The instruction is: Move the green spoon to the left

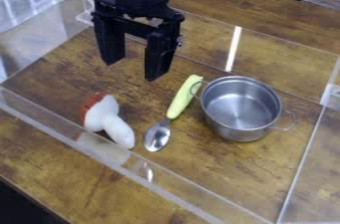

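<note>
Seeing the black claw (133,70) hanging open, gripping nothing, and the green spoon (182,100) lying just beside the steel pot (241,109); expecting light, stiff, slightly slippery handling; favouring a grasp across the plastic handle; failing to tell whether handle and pot are touching.

On the wooden bench (166,178) there are one pot (241,111), one spoon (172,116) and one white toy with a red cap (106,119).
</note>
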